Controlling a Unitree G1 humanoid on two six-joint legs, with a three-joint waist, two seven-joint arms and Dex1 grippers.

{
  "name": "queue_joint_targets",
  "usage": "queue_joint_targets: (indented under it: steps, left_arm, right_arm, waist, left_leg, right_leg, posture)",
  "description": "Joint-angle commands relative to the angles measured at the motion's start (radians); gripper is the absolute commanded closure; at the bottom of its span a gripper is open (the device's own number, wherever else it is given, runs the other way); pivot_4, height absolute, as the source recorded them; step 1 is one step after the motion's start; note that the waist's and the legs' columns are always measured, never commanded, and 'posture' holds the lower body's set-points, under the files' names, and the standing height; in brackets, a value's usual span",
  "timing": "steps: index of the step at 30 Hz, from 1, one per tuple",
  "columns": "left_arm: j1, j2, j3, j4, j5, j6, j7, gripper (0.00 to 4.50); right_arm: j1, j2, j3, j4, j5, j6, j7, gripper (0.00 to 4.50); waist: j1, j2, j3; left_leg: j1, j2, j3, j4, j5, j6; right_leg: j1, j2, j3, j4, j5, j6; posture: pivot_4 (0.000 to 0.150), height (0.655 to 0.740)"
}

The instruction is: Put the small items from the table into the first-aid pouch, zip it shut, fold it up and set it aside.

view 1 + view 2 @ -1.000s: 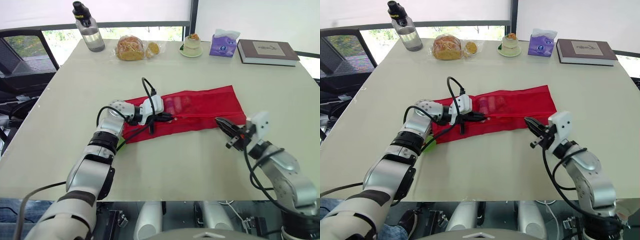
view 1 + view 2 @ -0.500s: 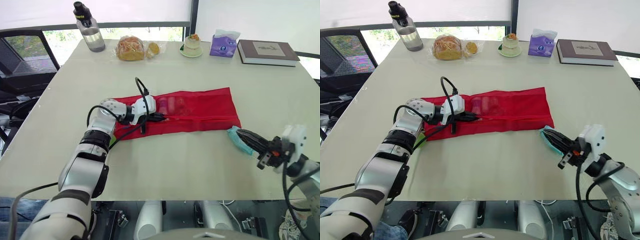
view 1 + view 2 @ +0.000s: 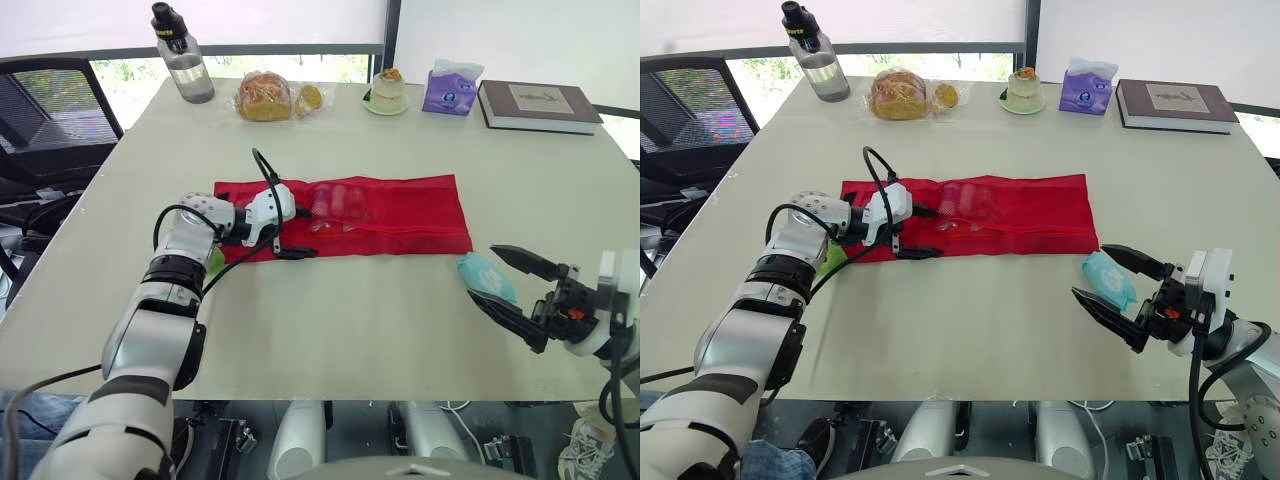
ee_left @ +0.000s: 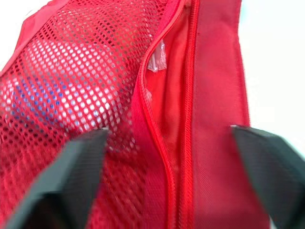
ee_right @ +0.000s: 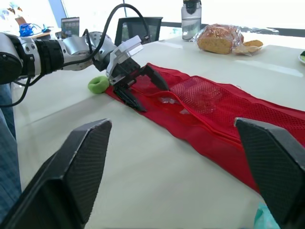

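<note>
The red first-aid pouch lies flat across the table's middle, with small items showing through its mesh pocket. My left gripper stands open over the pouch's left part, its fingers either side of the zipper line. A small green item lies on the table beside the pouch's left end, under my left forearm. At the front right, a teal packet lies on the table just off the pouch's right corner. My right gripper is wide open there, its fingertips flanking the packet and holding nothing.
Along the far edge stand a water bottle, a bagged loaf, a small cake on a plate, a purple tissue pack and a book. A black chair stands off the left side.
Both grippers have gone from shut to open. My right arm drew back from the pouch's right end to the front right, and the teal packet now lies by its fingertips.
</note>
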Motion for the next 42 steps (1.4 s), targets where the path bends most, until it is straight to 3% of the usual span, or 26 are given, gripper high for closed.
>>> queue_joint_targets:
  steps: [1, 6, 10, 16, 22, 32, 36, 37, 38, 42]
  left_arm:
    - [-0.016, -0.022, 0.035, -0.123, -0.066, 0.066, -0.024, 0.07]
    - [0.023, -0.112, 0.017, -0.296, -0.09, 0.155, 0.026, 0.07]
    - [0.007, -0.205, -0.008, -0.314, -0.054, 0.192, 0.136, 0.07]
    - [-0.061, -0.335, -0.059, -0.168, 0.022, 0.147, 0.271, 0.07]
    - [-0.188, -0.454, -0.102, 0.093, 0.123, 0.034, 0.412, 0.07]
    - [-0.303, -0.528, -0.119, 0.316, 0.224, 0.006, 0.576, 0.07]
    - [-0.314, -0.54, -0.118, 0.335, 0.245, -0.004, 0.596, 1.25]
    - [-0.315, -0.54, -0.117, 0.338, 0.249, -0.006, 0.599, 1.37]
    - [-0.316, -0.54, -0.116, 0.34, 0.253, -0.009, 0.601, 2.02]
    - [-0.316, -0.539, -0.107, 0.338, 0.258, -0.02, 0.598, 3.8]
  right_arm:
    - [0.005, -0.014, -0.037, -0.029, 0.027, -0.013, -0.002, 0.0]
    - [0.019, -0.019, -0.058, -0.04, 0.035, -0.015, -0.017, 0.0]
    - [0.04, -0.007, -0.082, -0.057, 0.002, -0.014, -0.089, 0.0]
    - [0.096, 0.023, -0.089, -0.099, -0.071, -0.014, -0.213, 0.0]
    - [0.155, 0.04, -0.074, -0.147, -0.163, 0.004, -0.319, 0.0]
    - [0.198, 0.063, -0.063, -0.215, -0.205, 0.014, -0.388, 0.0]
    - [0.213, 0.067, -0.081, -0.232, -0.208, 0.013, -0.399, 0.0]
    - [0.213, 0.066, -0.082, -0.231, -0.21, 0.013, -0.4, 0.0]
    - [0.213, 0.066, -0.082, -0.23, -0.211, 0.012, -0.401, 0.0]
    - [0.207, 0.065, -0.08, -0.226, -0.213, 0.013, -0.401, 0.0]
  waist:
    - [0.003, 0.0, 0.0]
    - [0.005, 0.0, 0.0]
    - [0.006, 0.0, 0.0]
    - [0.003, 0.0, 0.0]
    - [0.008, 0.0, 0.0]
    - [0.003, 0.0, 0.0]
    - [0.006, 0.0, 0.0]
    - [0.006, 0.0, 0.0]
    - [0.005, 0.0, 0.0]
    - [0.004, 0.0, 0.0]
  left_leg:
    - [0.0, 0.0, 0.0, 0.0, 0.0, 0.0]
    - [0.0, -0.001, 0.0, 0.001, 0.0, 0.0]
    - [0.0, -0.001, 0.0, 0.002, 0.0, 0.0]
    - [0.0, -0.001, 0.0, 0.002, 0.0, 0.0]
    - [-0.001, -0.002, 0.0, 0.002, 0.0, 0.0]
    - [-0.001, -0.002, -0.001, 0.002, 0.0, 0.0]
    - [-0.001, -0.002, -0.001, 0.002, 0.0, 0.0]
    - [-0.001, -0.002, 0.0, 0.002, 0.0, 0.0]
    - [-0.001, -0.002, -0.001, 0.002, 0.0, 0.0]
    - [-0.001, -0.002, -0.001, 0.002, 0.0, 0.0]
  right_leg:
    - [0.0, 0.0, 0.0, 0.0, 0.0, 0.0]
    - [0.001, -0.001, 0.0, 0.0, 0.0, 0.0]
    - [0.001, -0.001, 0.0, 0.0, 0.0, 0.0]
    - [0.001, 0.0, 0.0, 0.0, 0.0, 0.0]
    - [0.001, 0.0, 0.001, 0.0, -0.002, 0.004]
    - [0.001, 0.0, 0.001, 0.0, -0.002, 0.004]
    - [0.001, 0.0, 0.001, 0.0, -0.002, 0.004]
    - [0.001, 0.0, 0.001, 0.0, -0.002, 0.004]
    - [0.001, 0.0, 0.001, 0.0, -0.002, 0.004]
    - [0.001, 0.0, 0.001, 0.0, -0.002, 0.004]
  posture:
    - [0.15, 0.74]
    - [0.15, 0.74]
    - [0.15, 0.74]
    - [0.15, 0.74]
    - [0.15, 0.74]
    - [0.15, 0.74]
    - [0.15, 0.74]
    - [0.15, 0.74]
    - [0.15, 0.74]
    - [0.15, 0.74]
